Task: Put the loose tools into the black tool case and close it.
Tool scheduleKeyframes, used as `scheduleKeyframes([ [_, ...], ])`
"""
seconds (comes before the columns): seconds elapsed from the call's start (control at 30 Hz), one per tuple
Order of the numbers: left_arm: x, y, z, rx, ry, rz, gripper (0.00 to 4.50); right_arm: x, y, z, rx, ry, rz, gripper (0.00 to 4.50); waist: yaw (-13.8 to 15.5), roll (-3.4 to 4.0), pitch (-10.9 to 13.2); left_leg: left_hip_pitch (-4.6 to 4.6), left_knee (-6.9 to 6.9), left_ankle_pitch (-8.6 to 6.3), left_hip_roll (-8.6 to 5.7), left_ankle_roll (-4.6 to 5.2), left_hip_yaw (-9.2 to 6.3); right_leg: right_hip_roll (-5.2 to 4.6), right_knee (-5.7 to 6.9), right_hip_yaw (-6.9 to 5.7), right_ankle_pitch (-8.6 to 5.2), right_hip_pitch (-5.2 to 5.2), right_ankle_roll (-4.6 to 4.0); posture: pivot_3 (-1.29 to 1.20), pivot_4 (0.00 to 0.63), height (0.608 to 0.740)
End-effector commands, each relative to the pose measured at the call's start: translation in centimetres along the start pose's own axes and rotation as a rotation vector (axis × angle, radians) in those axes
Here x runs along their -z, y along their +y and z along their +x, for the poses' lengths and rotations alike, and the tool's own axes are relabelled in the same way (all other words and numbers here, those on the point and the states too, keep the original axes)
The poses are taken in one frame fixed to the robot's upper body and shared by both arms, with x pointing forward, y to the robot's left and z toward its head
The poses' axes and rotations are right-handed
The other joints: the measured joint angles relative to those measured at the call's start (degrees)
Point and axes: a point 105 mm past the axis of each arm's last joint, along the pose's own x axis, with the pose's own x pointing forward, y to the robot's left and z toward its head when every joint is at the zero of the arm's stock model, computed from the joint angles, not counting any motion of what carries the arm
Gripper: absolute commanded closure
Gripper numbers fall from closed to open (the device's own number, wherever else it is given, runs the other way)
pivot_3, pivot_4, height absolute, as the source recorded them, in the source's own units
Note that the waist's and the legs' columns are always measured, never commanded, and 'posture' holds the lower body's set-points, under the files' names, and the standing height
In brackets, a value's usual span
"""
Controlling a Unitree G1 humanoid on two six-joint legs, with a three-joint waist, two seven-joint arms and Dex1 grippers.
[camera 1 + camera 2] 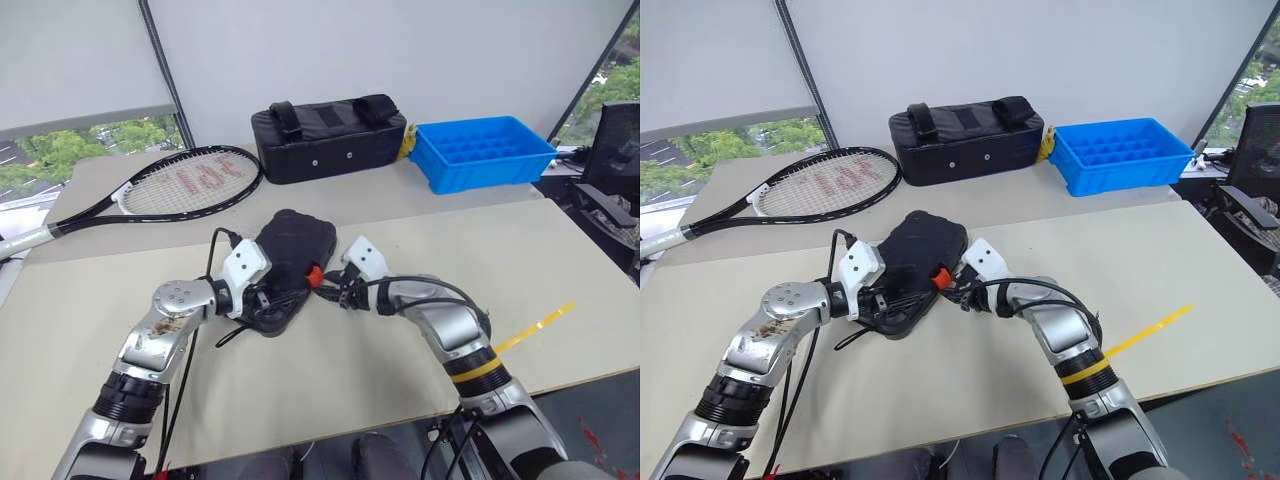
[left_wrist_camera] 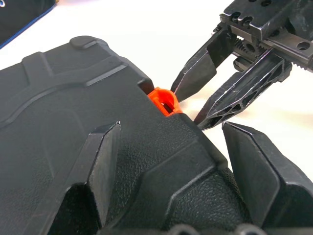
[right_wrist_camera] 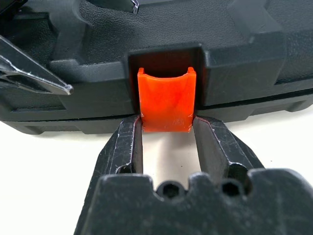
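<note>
Orange latch on black tool case, lid shut, lies centre of table. Right gripper, at case's 3 o'clock: fingers clamped on latch, one each side. Left gripper, at case's 7 o'clock: fingers part open over case corner. Beyond, 11 o'clock: tennis racket. 12 o'clock: fabric bag. 1 o'clock: blue tray.
</note>
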Motion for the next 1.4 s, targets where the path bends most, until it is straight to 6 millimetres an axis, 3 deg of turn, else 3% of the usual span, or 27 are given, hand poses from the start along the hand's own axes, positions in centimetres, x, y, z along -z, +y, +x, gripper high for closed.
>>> scheduleKeyframes([
  [0.03, 3.4, -1.0, 0.2, 0.019, 0.114, -0.075, 0.94, -3.8, -0.7, -0.7, 0.043, -0.119, -0.088, 2.71, -0.01, 0.0, 0.0, 0.0, 0.0, 0.0, 0.0, 0.0, 0.0, 0.0, -0.01, 0.0, 0.0, 0.0, 0.0, 0.0, 0.15, 0.74],
  [0.07, 3.4, -1.0, 0.2, 0.018, 0.114, -0.076, 0.94, -3.7, -0.8, -0.8, 0.044, -0.117, -0.084, 2.21, -0.02, 0.0, 0.0, 0.0, -0.01, 0.0, 0.0, 0.0, 0.0, 0.0, -0.02, 0.0, 0.0, 0.0, 0.0, 0.0, 0.15, 0.74],
  [0.37, 4.0, -0.3, -0.5, -0.022, 0.118, -0.098, 0.94, -1.7, -0.8, -2.7, 0.03, -0.083, -0.072, 2.21, 0.07, 0.01, 0.0, 0.01, -0.04, -0.05, 0.0, 0.05, -0.01, -0.02, -0.1, 0.02, -0.01, 0.05, 0.01, 0.0, 0.15, 0.74],
  [0.57, 3.4, 1.1, -1.3, -0.105, 0.02, -0.162, 0.94, 0.2, -1.3, -4.5, 0.052, -0.056, -0.06, 2.21, -0.08, 0.03, 0.02, 0.01, -0.1, -0.05, 0.01, 0.04, 0.0, -0.02, -0.15, 0.11, -0.01, 0.04, 0.02, 0.0, 0.15, 0.74],
  [0.73, 2.7, 0.8, -4.3, -0.129, -0.122, -0.22, 0.94, 1.2, -1.7, -7.1, 0.028, -0.148, -0.052, 2.21, -0.32, 0.02, 0.02, 0.03, -0.11, -0.07, 0.09, 0.01, 0.0, 0.02, -0.21, 0.18, -0.02, 0.04, 0.03, 0.0, 0.15, 0.74],
  [0.77, 2.7, 0.7, -4.7, -0.129, -0.131, -0.225, 0.94, 1.3, -1.8, -7.5, 0.025, -0.169, -0.045, 1.96, -0.35, 0.02, 0.02, 0.03, -0.2, -0.08, 0.11, 0.0, 0.0, 0.04, -0.3, 0.2, -0.02, 0.04, 0.03, 0.0, 0.15, 0.74],
  [0.83, 3.8, 0.8, -6.6, -0.17, -0.109, -0.228, 0.94, 2.2, -2.1, -9.0, 0.018, -0.198, -0.041, 1.53, -0.29, 0.03, 0.03, 0.06, -0.43, -0.08, 0.1, 0.0, 0.04, 0.04, -0.39, 0.26, -0.02, 0.01, 0.03, 0.0, 0.15, 0.74],
  [0.97, 5.1, 1.2, -9.9, -0.254, -0.089, -0.253, 0.94, 3.7, -3.1, -11.3, 0.056, -0.228, -0.025, 0.14, 0.14, 0.02, 0.08, 0.04, -0.62, -0.11, 0.09, 0.04, 0.03, 0.01, -0.59, 0.27, -0.01, 0.0, 0.02, 0.0, 0.15, 0.74],
  [1.0, 5.5, 1.1, -10.6, -0.272, -0.081, -0.26, 0.94, 4.2, -3.3, -11.7, 0.064, -0.221, -0.031, 0.02, 0.11, 0.03, 0.08, 0.04, -0.68, -0.11, 0.09, 0.04, 0.04, 0.0, -0.71, 0.28, -0.01, 0.01, 0.01, 0.0, 0.15, 0.74],
  [1.2, 9.1, 1.0, -14.8, -0.487, 0.041, -0.272, 0.94, 6.8, -4.8, -15.4, 0.118, -0.205, -0.013, 0.02, 1.0, 0.06, 0.25, -0.02, -0.84, -0.21, 0.09, 0.17, 0.08, -0.04, -1.01, 0.27, 0.0, 0.01, 0.01, 0.0, 0.15, 0.74],
  [1.4, 11.0, 0.2, -15.2, -0.506, 0.081, -0.296, 0.94, 8.5, -5.8, -16.8, 0.166, -0.168, -0.007, 0.02, 1.81, 0.03, 0.32, -0.04, -0.85, -0.31, 0.1, 0.2, 0.06, -0.14, -1.13, 0.2, -0.01, 0.05, 0.0, 0.0, 0.15, 0.74],
])
